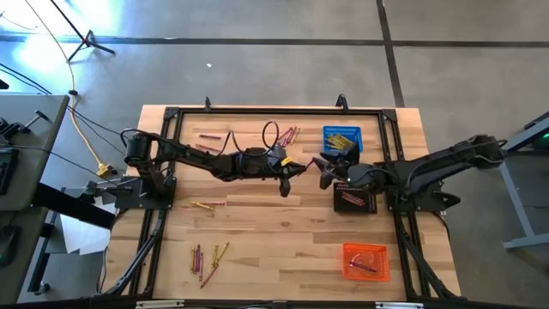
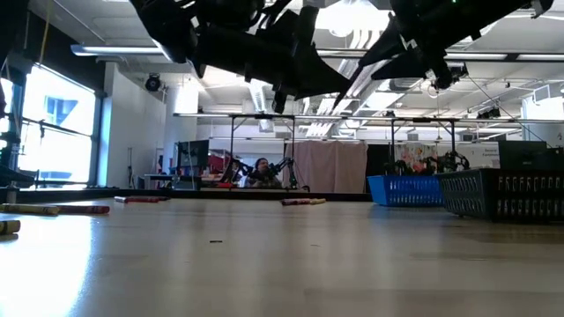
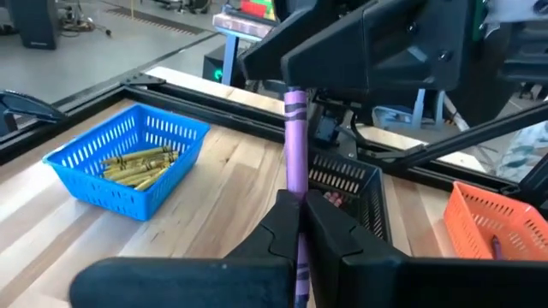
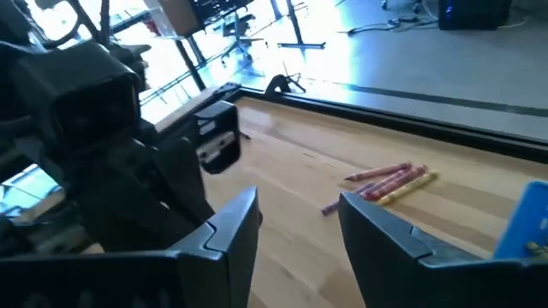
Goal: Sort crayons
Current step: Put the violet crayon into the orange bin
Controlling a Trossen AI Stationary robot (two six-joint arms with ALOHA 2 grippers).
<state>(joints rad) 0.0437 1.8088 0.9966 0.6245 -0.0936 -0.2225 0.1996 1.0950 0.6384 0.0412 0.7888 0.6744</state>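
My left gripper hangs over the table's middle, shut on a purple crayon. The crayon sticks out past its fingertips toward my right gripper, which faces it from the right. In the right wrist view my right gripper stands open with nothing between its fingers. In the left wrist view the crayon's far end reaches right up under the right gripper's dark body; whether they touch I cannot tell. Loose crayons lie on the table at the far side. My left gripper pinches the purple crayon between its two fingers, on the crayon's near half. The fingers come about level from the table's left and lie across the crayon. Its far half sticks out beyond the fingertips, lifted clear of the table.
A blue basket with yellow crayons stands at the far right, a black basket with reddish crayons under the right arm, an orange basket at the near right. More crayons lie at the left and near left.
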